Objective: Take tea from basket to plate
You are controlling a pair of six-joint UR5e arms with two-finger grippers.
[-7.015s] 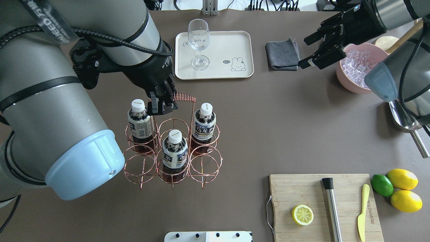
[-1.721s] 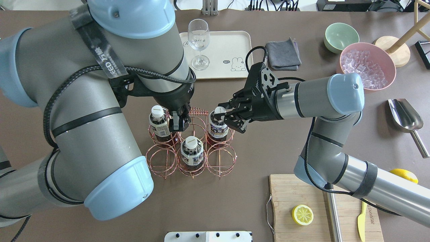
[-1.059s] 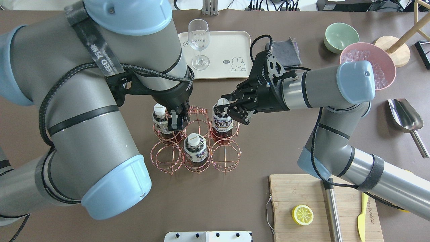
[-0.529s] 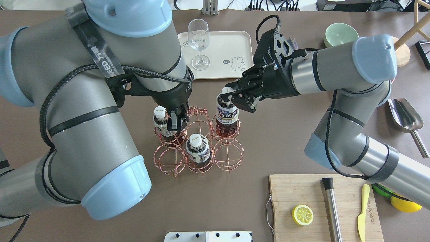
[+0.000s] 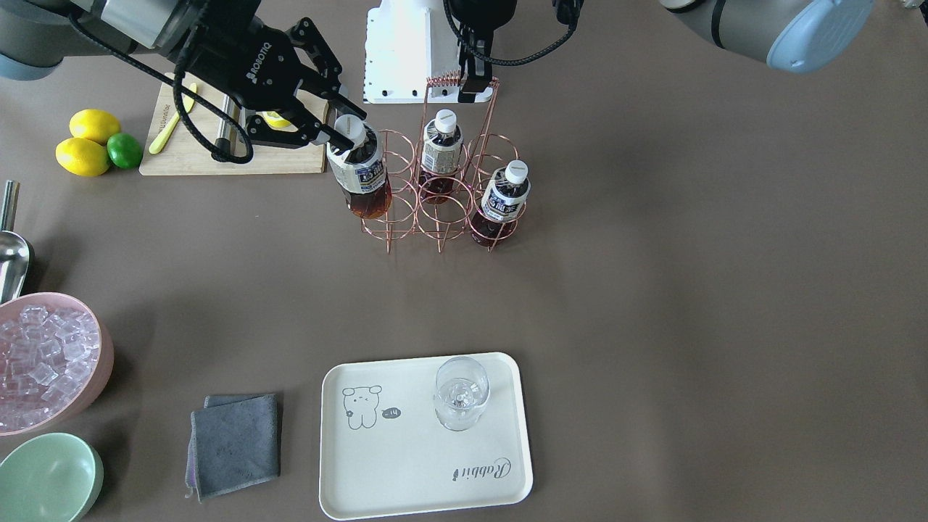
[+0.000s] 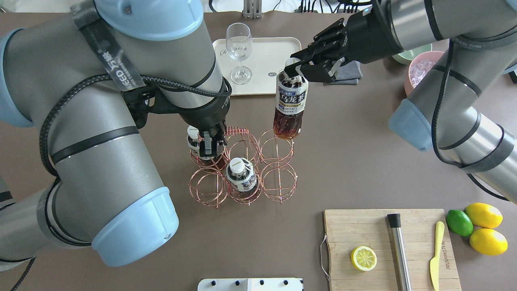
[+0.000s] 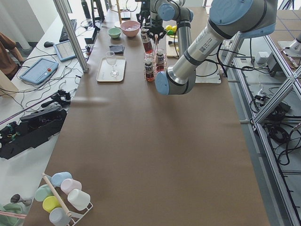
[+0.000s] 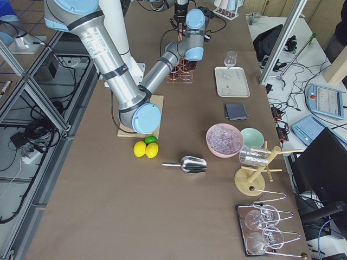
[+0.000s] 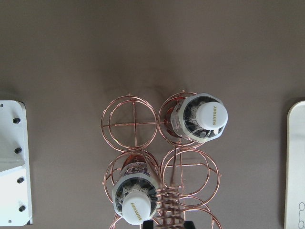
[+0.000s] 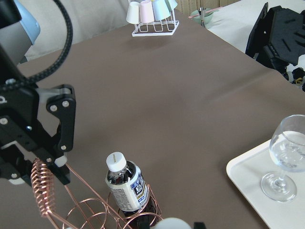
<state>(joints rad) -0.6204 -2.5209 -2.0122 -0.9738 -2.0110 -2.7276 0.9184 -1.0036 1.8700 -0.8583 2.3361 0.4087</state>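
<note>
My right gripper (image 6: 291, 68) is shut on the white cap and neck of one tea bottle (image 6: 290, 105). It holds the bottle lifted, its base just above the back right cell of the copper wire basket (image 6: 278, 188). The front-facing view shows the held bottle (image 5: 360, 177) slightly tilted. Two more tea bottles (image 6: 241, 176) (image 5: 502, 199) stand in the basket (image 5: 442, 210). My left gripper (image 6: 208, 147) is shut on the basket's coil-wrapped handle (image 10: 42, 183). The cream plate (image 6: 278, 50) lies behind the basket, with a clear stemmed glass (image 6: 239, 48) on its left part.
A grey cloth (image 5: 233, 442), a pink bowl of ice (image 5: 43, 362) and a green bowl (image 5: 47, 478) lie to the right of the plate. A wooden board (image 6: 363, 234) with a lemon half, a metal muddler and a yellow knife is at the front right. Lemons, a lime and a scoop (image 5: 11, 254) lie nearby.
My right gripper has come from the ice bowl, closed on the bottle and raised it out of its cell toward the plate. The basket, held by my left gripper, has shifted right.
</note>
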